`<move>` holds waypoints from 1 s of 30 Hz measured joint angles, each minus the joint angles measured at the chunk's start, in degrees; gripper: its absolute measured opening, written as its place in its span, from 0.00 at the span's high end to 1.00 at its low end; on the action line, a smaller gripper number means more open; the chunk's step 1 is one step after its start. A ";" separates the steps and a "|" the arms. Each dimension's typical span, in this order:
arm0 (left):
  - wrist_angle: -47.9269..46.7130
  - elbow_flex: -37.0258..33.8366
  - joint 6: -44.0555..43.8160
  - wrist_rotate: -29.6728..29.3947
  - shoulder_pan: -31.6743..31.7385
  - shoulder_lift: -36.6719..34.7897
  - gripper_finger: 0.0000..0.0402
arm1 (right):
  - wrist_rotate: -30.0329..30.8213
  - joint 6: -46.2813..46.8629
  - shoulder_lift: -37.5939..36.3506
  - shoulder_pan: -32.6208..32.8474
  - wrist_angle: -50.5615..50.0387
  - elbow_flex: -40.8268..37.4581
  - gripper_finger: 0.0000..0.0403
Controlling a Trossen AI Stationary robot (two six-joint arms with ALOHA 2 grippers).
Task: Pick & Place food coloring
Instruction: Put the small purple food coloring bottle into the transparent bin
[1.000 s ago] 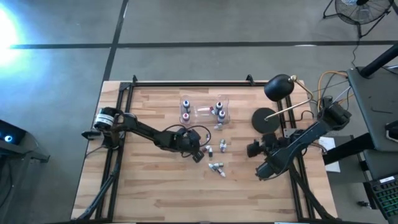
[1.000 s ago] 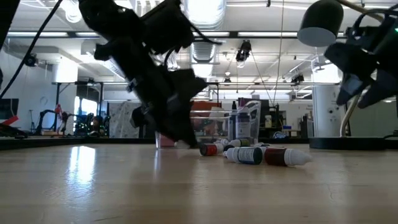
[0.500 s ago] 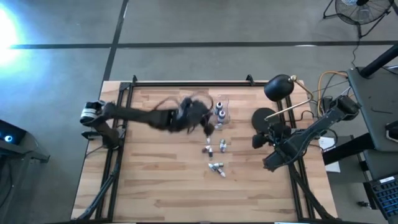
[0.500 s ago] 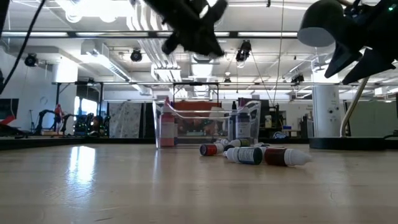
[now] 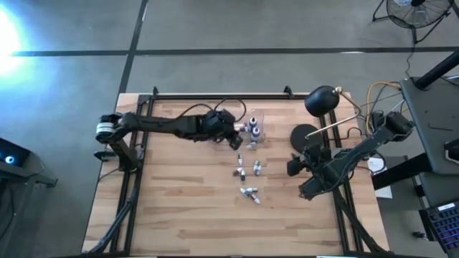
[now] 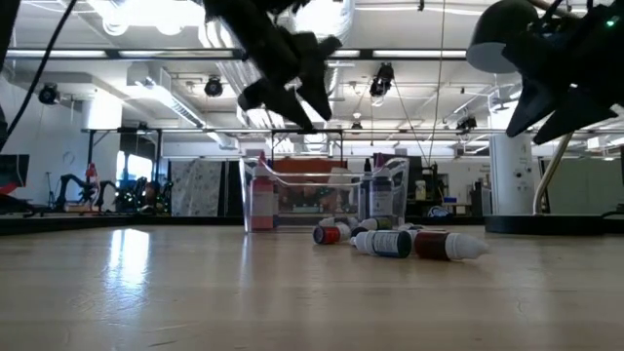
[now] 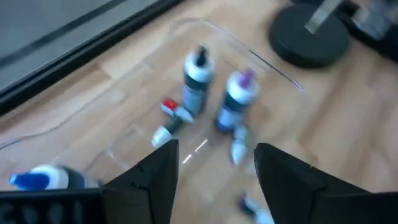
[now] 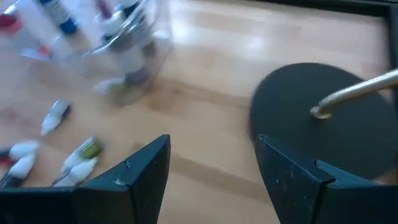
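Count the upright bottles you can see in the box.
3 bottles: two side by side at the box's right end, one at its left end. The left arm may hide more.

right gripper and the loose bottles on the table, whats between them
Only bare wood, in the high view: the right gripper hangs beside the lamp base, with clear table between it and the loose bottles.

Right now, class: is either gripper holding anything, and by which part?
Nothing is held. The left gripper hangs open above the clear box; the right gripper is open and empty too.
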 joint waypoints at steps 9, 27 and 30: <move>-15.85 -0.04 -3.52 0.10 -6.99 -3.84 0.54 | -19.78 -25.37 5.77 -11.74 29.09 -0.15 0.45; -20.65 -12.38 -10.29 -1.44 -17.07 -13.34 0.54 | -39.55 -18.52 24.19 -22.59 35.22 13.55 0.46; -17.85 -17.71 -12.41 -1.18 -17.51 -17.51 0.54 | -39.87 -17.75 27.61 -23.48 34.32 16.20 0.42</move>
